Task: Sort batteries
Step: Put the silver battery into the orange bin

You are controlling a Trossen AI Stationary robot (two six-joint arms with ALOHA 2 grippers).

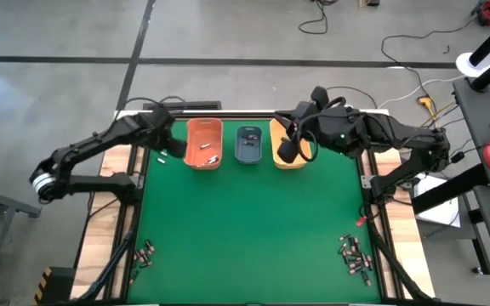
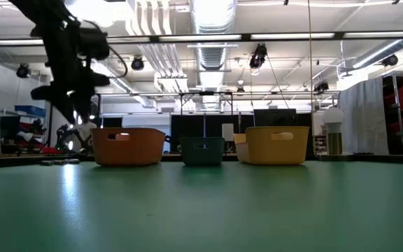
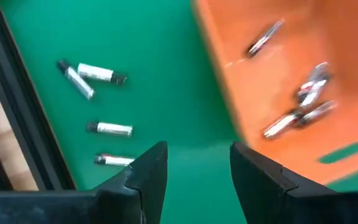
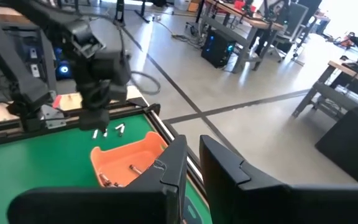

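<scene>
Batteries [image 1: 209, 159]: small cylinders, silvery-grey with darker ends, a few sizes.
Sorted so far: a few inside the orange bin [image 1: 192, 134], far left of the bin row, seen clearly from the left wrist [image 3: 300, 106]. Contents of blue-grey bin [image 1: 247, 155] and yellow-orange bin [image 1: 275, 136] not discernible.
Outstanding: four loose on the green table [image 1: 245, 229] just left of the orange bin [image 3: 98, 73]; a cluster at the near left corner [image 1: 145, 252]; a larger cluster at the near right corner [image 1: 355, 257]. Judged early stage, most stock unsorted.
Left hand [image 3: 194, 165]: released, empty, above the table between the loose four and the orange bin.
Right hand [image 4: 193, 155]: over the yellow-orange bin, fingers slightly parted, nothing between them.
</scene>
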